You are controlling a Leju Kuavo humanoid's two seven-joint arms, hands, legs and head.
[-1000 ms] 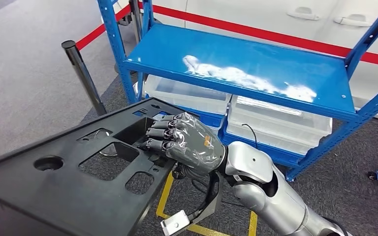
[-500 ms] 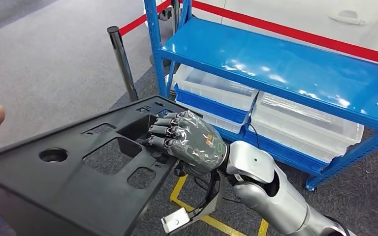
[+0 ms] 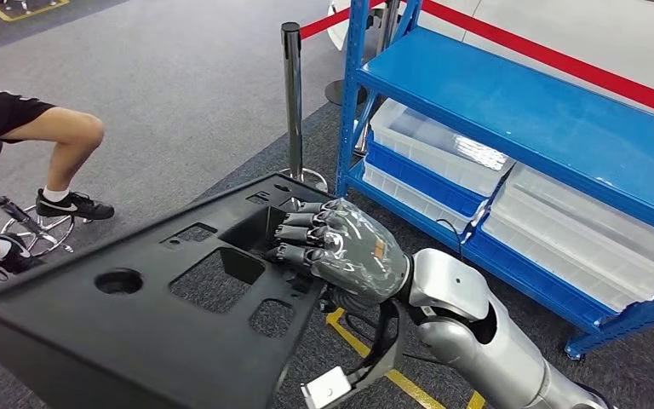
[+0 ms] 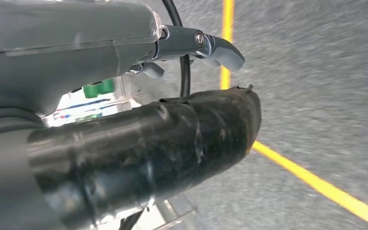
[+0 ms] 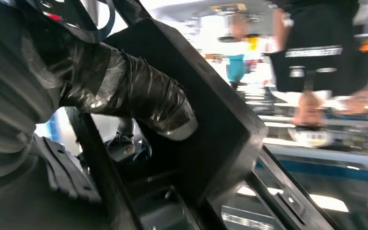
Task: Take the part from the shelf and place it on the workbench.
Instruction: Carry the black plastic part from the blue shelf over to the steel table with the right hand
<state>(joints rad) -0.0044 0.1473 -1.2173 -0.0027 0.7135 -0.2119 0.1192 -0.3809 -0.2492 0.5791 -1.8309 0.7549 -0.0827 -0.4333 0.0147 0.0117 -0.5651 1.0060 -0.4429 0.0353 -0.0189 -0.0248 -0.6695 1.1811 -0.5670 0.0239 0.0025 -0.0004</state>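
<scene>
The part is a large black plastic panel (image 3: 136, 324) with several cut-outs, held up off the floor in front of me in the head view. My right hand (image 3: 341, 251) grips its right edge, fingers hooked into a cut-out. In the right wrist view its taped thumb (image 5: 139, 100) presses against a black wall of the panel (image 5: 215, 129). In the left wrist view my left hand (image 4: 124, 96) hangs over grey carpet, its taped thumb and a grey finger apart with nothing between them.
The blue shelf (image 3: 511, 111) stands at the right, with clear bins (image 3: 443, 153) on its lower level. A chrome stanchion post (image 3: 293, 102) stands beside its corner. A person (image 3: 43, 128) sits on a stool at the left. Yellow floor tape (image 3: 366, 349) runs below the panel.
The whole view has swung to the left, so the shelf now lies further right in the picture and a seated person has come into view. The right hand's grip on the panel is unchanged.
</scene>
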